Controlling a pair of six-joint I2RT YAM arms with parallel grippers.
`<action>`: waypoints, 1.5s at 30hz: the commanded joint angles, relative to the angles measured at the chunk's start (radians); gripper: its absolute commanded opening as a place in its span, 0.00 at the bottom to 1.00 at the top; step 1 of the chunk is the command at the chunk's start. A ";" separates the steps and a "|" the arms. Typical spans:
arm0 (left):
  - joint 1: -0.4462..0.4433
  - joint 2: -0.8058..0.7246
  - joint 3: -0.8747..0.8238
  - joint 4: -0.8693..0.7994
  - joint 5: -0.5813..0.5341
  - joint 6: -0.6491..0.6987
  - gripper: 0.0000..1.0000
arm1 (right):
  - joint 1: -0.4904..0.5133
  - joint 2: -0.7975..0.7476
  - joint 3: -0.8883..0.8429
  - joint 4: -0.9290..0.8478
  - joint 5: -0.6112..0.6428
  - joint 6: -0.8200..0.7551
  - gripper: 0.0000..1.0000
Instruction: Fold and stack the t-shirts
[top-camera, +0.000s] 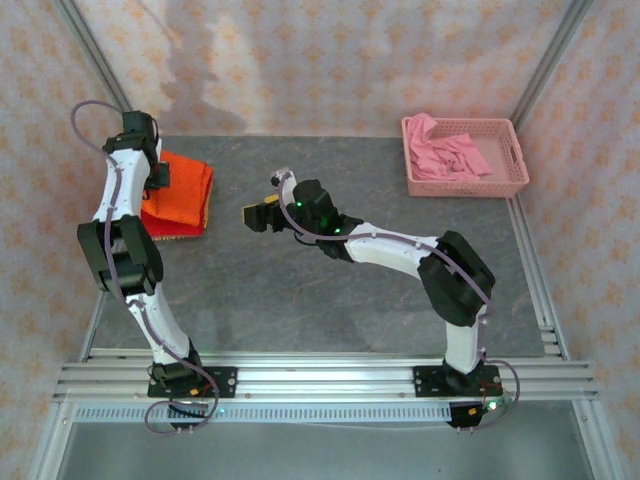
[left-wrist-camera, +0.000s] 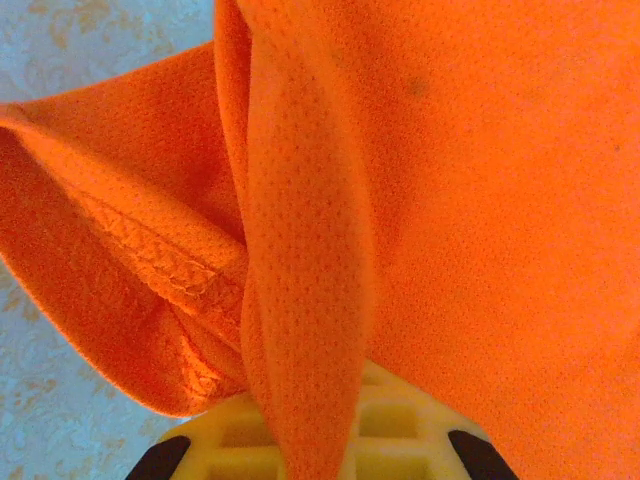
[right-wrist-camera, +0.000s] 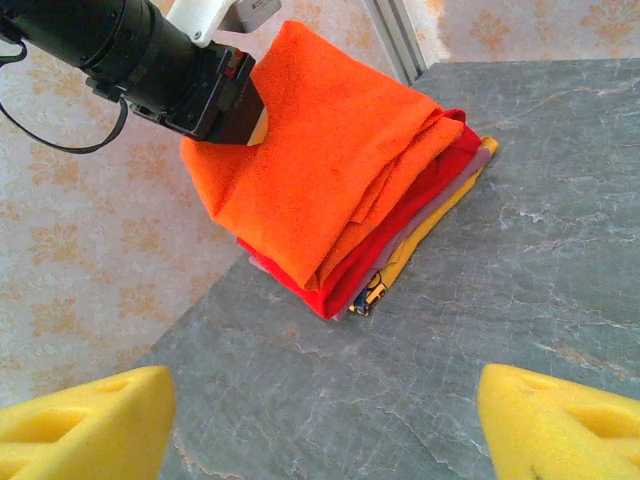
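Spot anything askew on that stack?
Orange t-shirt on top sits rumpled, one edge bunched in the left hand; the red t-shirt under it juts out unevenly past its fold.

Pink lattice basket (top-camera: 470, 187) at far right of grey stone-patterned table (top-camera: 330, 300), floral-patterned walls (top-camera: 350, 60) behind.

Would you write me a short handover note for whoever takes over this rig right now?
Left tool: closed on a fold of the orange shirt, at the far left of the table.
Right tool: open, empty, above mid-table.
Done: the orange shirt lies folded on the red shirt, over other folded cloth.
Left: release and flatten the orange shirt. The pink cloth in the basket, far right, is likely next.
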 joint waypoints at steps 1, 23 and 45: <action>0.024 0.032 0.002 0.017 -0.065 -0.035 0.00 | 0.008 0.004 0.028 0.033 -0.018 -0.011 0.80; 0.020 0.019 0.012 0.034 -0.056 -0.237 1.00 | 0.008 0.000 0.016 0.042 -0.012 0.001 0.80; 0.049 0.396 0.311 -0.100 0.049 -0.391 0.60 | 0.008 -0.007 0.001 0.039 -0.006 0.019 0.79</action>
